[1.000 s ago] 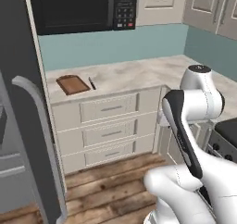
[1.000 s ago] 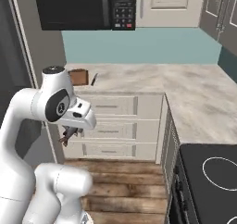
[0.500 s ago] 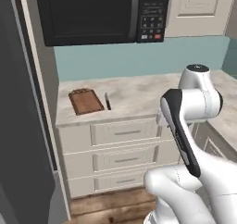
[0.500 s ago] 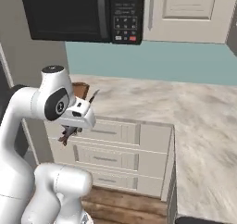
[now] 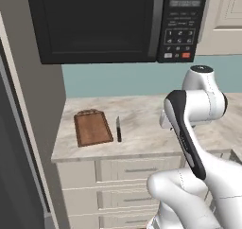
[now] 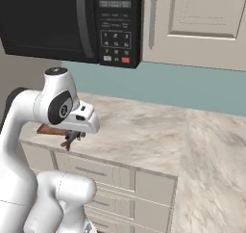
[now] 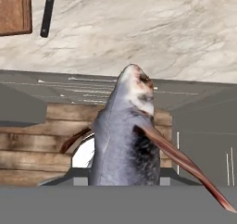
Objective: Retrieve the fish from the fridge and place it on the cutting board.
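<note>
Gripper [image 6: 72, 139] with its jaws clenched on the fish [image 7: 126, 135]. In the hand view the fish rises from between the finger tips, grey-bodied with a reddish head and a long reddish fin trailing toward the lower right; the finger tips themselves show on either side of its body. In the right base view the gripper hangs below the white wrist, in front of the near edge of the counter [image 6: 158, 140], with a small dark reddish shape, the fish [image 6: 71, 136], at its tip.

The cutting board [image 5: 92, 127] lies flat on the left part of the counter [image 5: 142, 128], its short handle tab toward the wall. A slim dark knife [image 5: 118, 128] lies just beside the board on its right, apart from it and roughly parallel to it. In the hand view a corner of the board [image 7: 15, 10] and the knife [image 7: 47, 12] appear at the upper left, well apart from the fish; below the counter edge the drawer fronts [image 7: 194, 116] and a wooden floor [image 7: 28, 149] are visible.

The grey fridge [image 5: 19, 143] stands at the far left of the left base view. A black microwave [image 5: 118, 22] hangs above the counter; its keypad [image 5: 178, 36] carries small readable digits. No other writing or brand is legible.
</note>
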